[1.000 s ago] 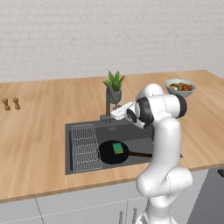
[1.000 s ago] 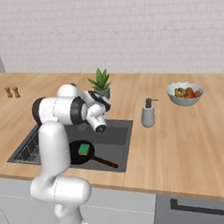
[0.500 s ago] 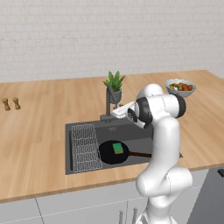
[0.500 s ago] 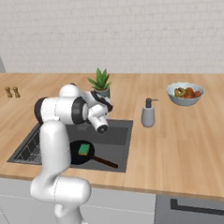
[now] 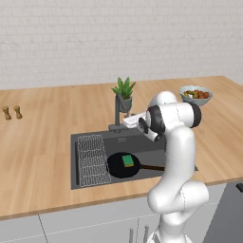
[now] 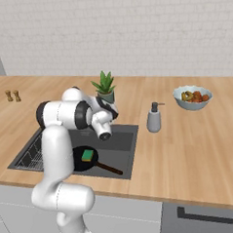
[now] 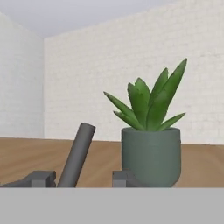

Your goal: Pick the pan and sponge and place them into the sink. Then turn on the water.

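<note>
The black pan (image 5: 117, 168) lies flat in the dark grey sink (image 5: 142, 144), its brown handle (image 6: 110, 168) pointing right. The green sponge (image 5: 127, 160) rests on the pan (image 6: 78, 156). My gripper (image 7: 83, 178) is above the back rim of the sink (image 6: 124, 146), at the faucet (image 5: 117, 111). In the hand view its fingertips (image 7: 41, 178) stand apart, with a slanted grey faucet rod (image 7: 78, 153) between them, close to the left tip and clear of the right one. The water is not in view.
A wire rack (image 5: 92, 159) fills the sink's left side. A potted plant (image 7: 151, 148) stands just behind the faucet. A soap dispenser (image 6: 154, 118) and a fruit bowl (image 6: 192, 97) sit to the right. Two small shakers (image 5: 12, 112) stand far left.
The jaws have widened from nearly shut to apart. The hand has barely shifted at the faucet. Pan and sponge have not moved.
</note>
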Controlling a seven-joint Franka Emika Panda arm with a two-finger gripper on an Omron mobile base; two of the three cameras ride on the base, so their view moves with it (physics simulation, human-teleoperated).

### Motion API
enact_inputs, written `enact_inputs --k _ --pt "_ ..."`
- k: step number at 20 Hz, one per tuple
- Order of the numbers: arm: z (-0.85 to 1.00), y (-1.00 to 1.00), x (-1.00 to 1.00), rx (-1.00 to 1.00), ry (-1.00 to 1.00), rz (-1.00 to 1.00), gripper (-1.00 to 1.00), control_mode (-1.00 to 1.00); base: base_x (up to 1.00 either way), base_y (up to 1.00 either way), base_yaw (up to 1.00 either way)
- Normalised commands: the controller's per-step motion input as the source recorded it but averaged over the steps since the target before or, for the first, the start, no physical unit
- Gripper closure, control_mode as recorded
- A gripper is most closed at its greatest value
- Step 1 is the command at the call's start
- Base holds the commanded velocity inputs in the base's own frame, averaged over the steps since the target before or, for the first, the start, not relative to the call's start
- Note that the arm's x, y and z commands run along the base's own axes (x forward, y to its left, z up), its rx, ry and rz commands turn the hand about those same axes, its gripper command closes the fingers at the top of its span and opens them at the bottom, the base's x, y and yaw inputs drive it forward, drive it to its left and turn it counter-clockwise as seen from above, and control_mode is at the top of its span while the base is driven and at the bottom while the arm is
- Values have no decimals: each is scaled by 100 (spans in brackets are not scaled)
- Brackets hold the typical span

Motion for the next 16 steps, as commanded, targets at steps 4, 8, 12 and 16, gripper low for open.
enact_inputs --k 4,8,12,16 --pt "-24 -95 5 5 4 -11 100 -100 0 0 0" --pt "-27 -95 5 3 6 -13 100 -100 0 0 0" --pt "-29 -95 5 2 8 -15 100 -100 0 0 0" --pt "-8 -94 -5 8 2 -10 100 -100 0 0 0"
